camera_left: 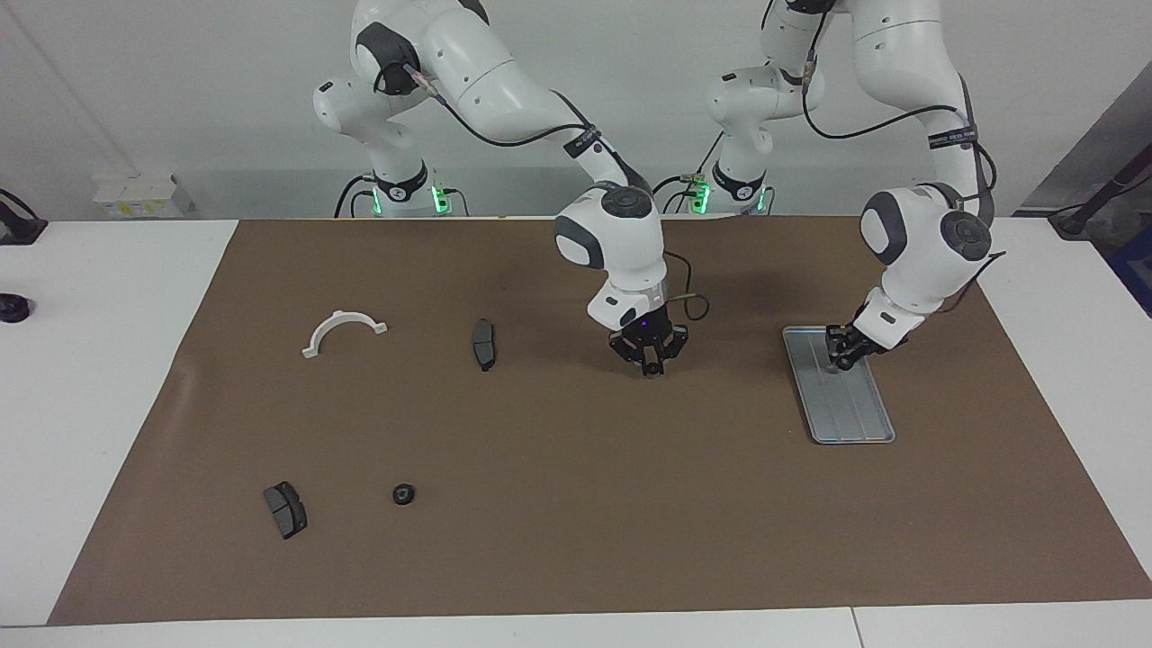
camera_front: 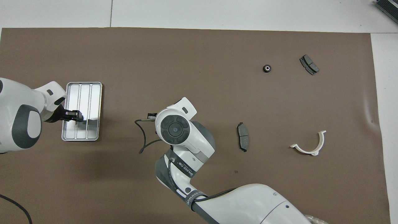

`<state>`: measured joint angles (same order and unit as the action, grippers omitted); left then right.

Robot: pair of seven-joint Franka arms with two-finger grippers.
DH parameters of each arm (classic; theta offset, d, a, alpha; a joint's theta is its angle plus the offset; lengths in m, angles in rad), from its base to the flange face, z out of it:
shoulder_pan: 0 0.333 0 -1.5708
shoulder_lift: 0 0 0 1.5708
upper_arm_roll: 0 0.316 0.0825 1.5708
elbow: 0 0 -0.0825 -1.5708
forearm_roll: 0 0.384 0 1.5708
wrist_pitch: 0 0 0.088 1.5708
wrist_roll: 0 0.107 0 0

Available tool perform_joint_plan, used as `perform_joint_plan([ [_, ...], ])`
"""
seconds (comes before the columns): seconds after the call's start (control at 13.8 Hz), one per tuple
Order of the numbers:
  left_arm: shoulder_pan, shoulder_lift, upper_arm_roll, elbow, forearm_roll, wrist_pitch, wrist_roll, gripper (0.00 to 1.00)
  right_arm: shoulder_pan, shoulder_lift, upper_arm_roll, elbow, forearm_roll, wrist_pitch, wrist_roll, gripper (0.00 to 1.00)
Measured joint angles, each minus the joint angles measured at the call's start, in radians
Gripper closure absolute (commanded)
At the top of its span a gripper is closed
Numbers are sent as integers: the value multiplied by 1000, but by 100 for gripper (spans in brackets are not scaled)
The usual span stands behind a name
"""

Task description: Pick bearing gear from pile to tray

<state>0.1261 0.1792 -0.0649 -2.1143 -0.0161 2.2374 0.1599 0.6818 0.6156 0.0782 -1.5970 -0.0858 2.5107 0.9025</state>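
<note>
The bearing gear (camera_left: 403,494) (camera_front: 267,68), small, black and round, lies on the brown mat toward the right arm's end, beside a dark brake pad (camera_left: 285,509) (camera_front: 309,64). The silver ridged tray (camera_left: 855,414) (camera_front: 90,93) sits toward the left arm's end. My left gripper (camera_left: 840,363) (camera_front: 77,116) hangs low over the part of the tray nearer the robots. My right gripper (camera_left: 652,365) hovers over bare mat in the middle, between the pile and the tray. In the overhead view its own wrist hides it.
A second brake pad (camera_left: 483,344) (camera_front: 242,136) and a white half-ring bracket (camera_left: 344,330) (camera_front: 309,145) lie nearer the robots than the gear. The brown mat (camera_left: 576,504) covers most of the white table. The right arm's cable loops beside its wrist.
</note>
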Motion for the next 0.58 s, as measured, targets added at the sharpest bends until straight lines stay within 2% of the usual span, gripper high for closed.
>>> perform_joint_plan([
  [0.14,0,0,0,1,0,1,1,36,7,1,0,0,-10,-12,0,6],
  [0.22,0,-1,-1,1,0,3,1,37,7,1,-1,1,-17,-18,0,0],
  [0.43,-8,-1,-9,14,0,9,1,39,-17,-17,-22,5,-19,-18,0,0],
  [0.58,-53,-1,-14,35,-4,10,-36,39,-86,-46,-26,5,-22,-18,-6,0],
])
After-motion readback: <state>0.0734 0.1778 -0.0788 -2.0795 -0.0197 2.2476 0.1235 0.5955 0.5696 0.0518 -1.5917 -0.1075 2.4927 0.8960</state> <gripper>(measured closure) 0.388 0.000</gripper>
